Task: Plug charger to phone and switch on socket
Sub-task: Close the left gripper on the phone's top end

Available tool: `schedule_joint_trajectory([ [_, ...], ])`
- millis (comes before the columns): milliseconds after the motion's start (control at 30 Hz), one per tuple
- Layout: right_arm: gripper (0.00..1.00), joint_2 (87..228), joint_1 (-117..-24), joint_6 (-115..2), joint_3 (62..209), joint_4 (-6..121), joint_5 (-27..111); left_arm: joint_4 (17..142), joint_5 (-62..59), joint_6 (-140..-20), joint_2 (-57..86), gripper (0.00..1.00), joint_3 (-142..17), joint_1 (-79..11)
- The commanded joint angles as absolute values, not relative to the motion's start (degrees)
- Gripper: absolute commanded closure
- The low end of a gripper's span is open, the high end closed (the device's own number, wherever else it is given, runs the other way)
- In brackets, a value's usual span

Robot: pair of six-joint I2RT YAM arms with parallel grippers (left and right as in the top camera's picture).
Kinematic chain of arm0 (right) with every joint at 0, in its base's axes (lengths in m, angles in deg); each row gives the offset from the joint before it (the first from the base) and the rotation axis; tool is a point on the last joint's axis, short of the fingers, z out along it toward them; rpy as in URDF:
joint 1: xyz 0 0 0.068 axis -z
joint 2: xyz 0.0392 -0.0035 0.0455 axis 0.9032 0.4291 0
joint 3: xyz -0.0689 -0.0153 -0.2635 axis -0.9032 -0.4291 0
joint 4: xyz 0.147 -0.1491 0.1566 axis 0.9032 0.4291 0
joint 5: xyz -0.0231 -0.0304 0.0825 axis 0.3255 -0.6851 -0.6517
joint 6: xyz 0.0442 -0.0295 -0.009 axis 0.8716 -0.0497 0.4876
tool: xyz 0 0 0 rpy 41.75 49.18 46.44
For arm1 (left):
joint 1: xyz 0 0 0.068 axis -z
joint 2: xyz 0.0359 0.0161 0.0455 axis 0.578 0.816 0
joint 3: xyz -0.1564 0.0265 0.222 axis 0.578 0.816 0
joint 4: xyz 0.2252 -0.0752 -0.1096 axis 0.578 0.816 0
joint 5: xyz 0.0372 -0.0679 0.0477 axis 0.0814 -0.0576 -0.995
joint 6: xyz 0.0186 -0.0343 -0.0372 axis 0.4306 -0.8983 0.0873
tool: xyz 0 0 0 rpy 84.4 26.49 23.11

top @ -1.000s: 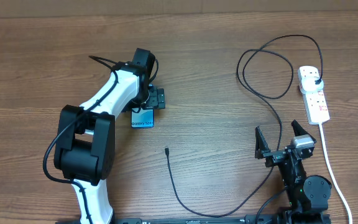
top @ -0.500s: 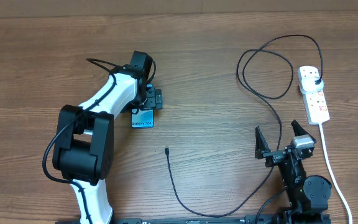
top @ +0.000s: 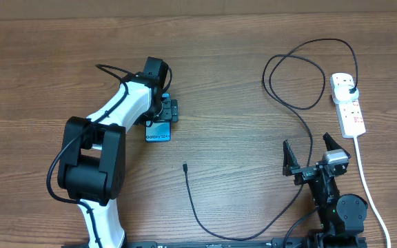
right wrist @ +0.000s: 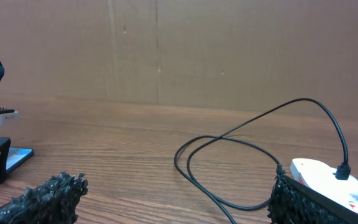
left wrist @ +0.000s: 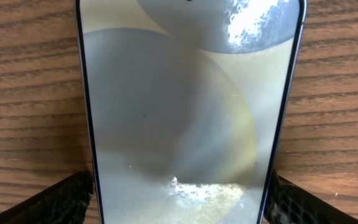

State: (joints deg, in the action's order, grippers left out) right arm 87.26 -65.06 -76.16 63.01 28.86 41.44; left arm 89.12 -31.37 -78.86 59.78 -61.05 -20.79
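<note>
The phone [top: 158,132] lies flat on the wooden table with its "Galaxy" text facing the front edge. Its pale screen [left wrist: 179,106] fills the left wrist view. My left gripper [top: 161,120] sits over its far end, and the black fingers [left wrist: 61,199] lie against both long edges. The charger [top: 200,215] is a thin black cable. Its small tip [top: 185,165] lies loose on the table below the phone, and its black plug [top: 351,91] sits in the socket [top: 348,110] at the right. My right gripper [top: 310,154] stands open near the front, holding nothing.
A thick white cord [top: 368,187] runs from the socket toward the front right. The black cable makes a large loop [right wrist: 229,142] left of the socket [right wrist: 319,174]. A cardboard wall [right wrist: 166,50] closes the far side.
My left gripper has shifted slightly and its fingers have drawn in against the phone's edges. The right arm, cable and socket have not moved.
</note>
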Motion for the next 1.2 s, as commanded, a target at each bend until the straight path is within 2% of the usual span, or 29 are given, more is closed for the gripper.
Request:
schedule_joint_trajectory([
  [0,0.00,86.7,-64.9,-76.2,62.4,28.7,41.5,89.3,-29.8,-78.4,59.7,0.08,-59.3,-21.0],
  [100,0.00,86.7,-64.9,-76.2,62.4,28.7,41.5,89.4,-29.8,-78.4,59.7,0.00,-59.3,-21.0],
  [233,0.00,86.7,-64.9,-76.2,62.4,28.7,41.5,89.5,-29.3,-78.4,59.7,0.01,-59.2,-20.9],
  [433,0.00,86.7,-64.9,-76.2,62.4,28.7,41.5,90.1,-29.3,-78.4,59.7,0.13,-59.3,-20.9],
  [533,0.00,86.7,-64.9,-76.2,62.4,28.7,41.5,90.4,-28.9,-78.4,59.7,0.24,-59.3,-20.8],
  [600,0.00,86.7,-64.9,-76.2,62.4,28.7,41.5,90.4,-28.9,-78.4,59.7,0.27,-59.3,-20.7],
  [900,0.00,86.7,-64.9,-76.2,62.4,28.7,41.5,90.7,-26.9,-78.7,58.7,0.30,-59.4,-20.8],
  [1167,0.00,86.7,-64.9,-76.2,62.4,28.7,41.5,93.1,-22.9,-78.7,52.3,0.31,-59.7,-20.8],
])
